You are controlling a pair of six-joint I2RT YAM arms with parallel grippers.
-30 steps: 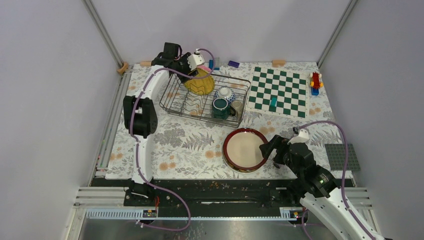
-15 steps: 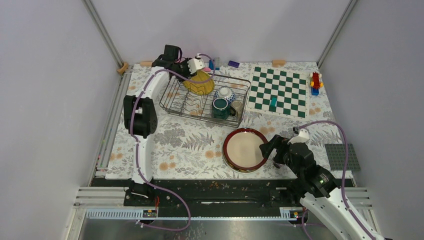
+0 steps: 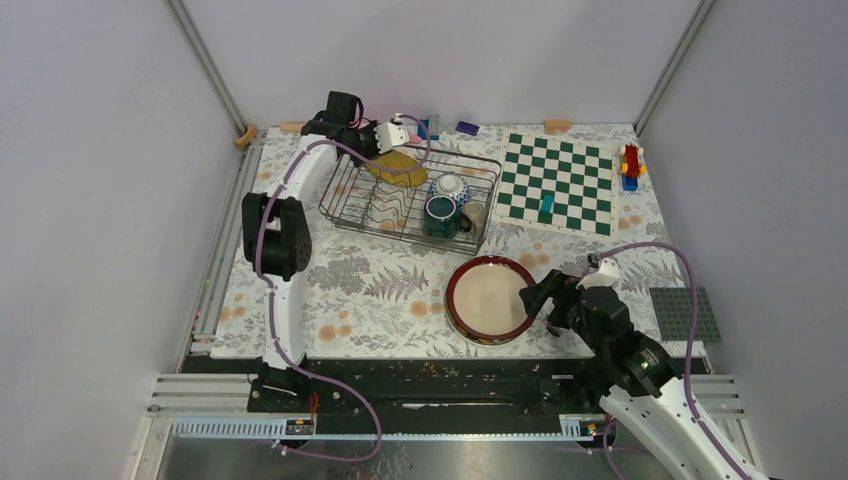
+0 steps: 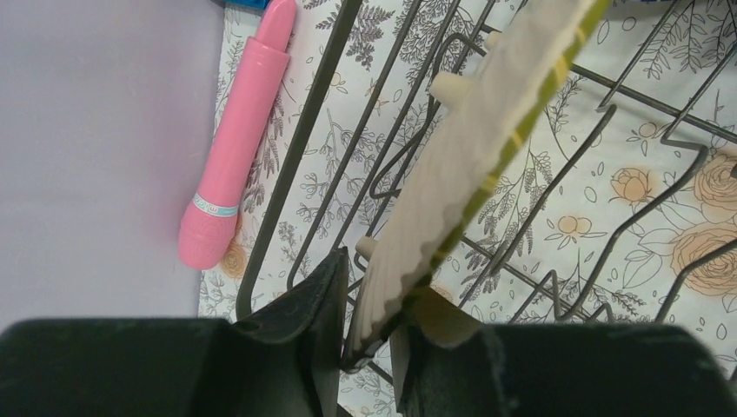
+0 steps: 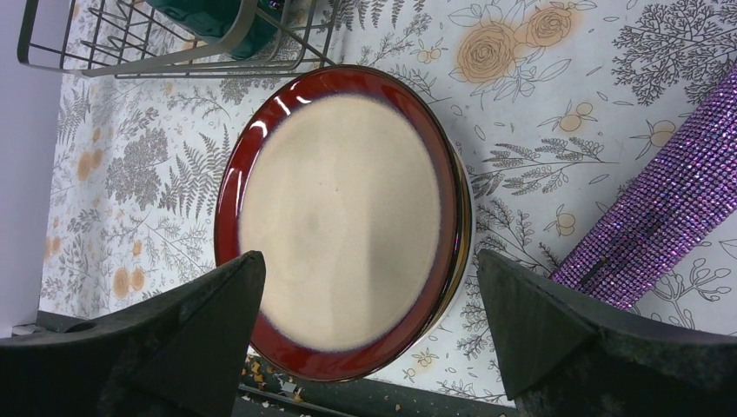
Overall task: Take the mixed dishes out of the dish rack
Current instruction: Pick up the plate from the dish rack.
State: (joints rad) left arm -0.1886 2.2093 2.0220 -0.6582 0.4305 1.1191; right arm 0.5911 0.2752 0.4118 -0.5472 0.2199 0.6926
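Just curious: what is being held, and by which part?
The left gripper pinches the yellow woven-look plate by its rim; the right gripper holds nothing.

You have the dish rack (image 3: pixel 352 205) near the far-left corner of the tabletop. Your left gripper (image 3: pixel 383 150) is at the rack's far edge, on the rim of the yellow woven-look plate (image 3: pixel 399 168), which is tilted above the wires. The rack's right end holds 3 items: the dark green mug (image 3: pixel 440 216), the small patterned bowl (image 3: pixel 450 187) beyond it and the small olive cup (image 3: pixel 474 213) beside the mug. The cream plate with dark red rim (image 3: pixel 488 298) lies flat close to the near edge, with your right gripper (image 3: pixel 533 300) at its right rim. The chessboard (image 3: pixel 558 180) lies toward the far-right corner and carries 1 teal piece (image 3: pixel 546 207).
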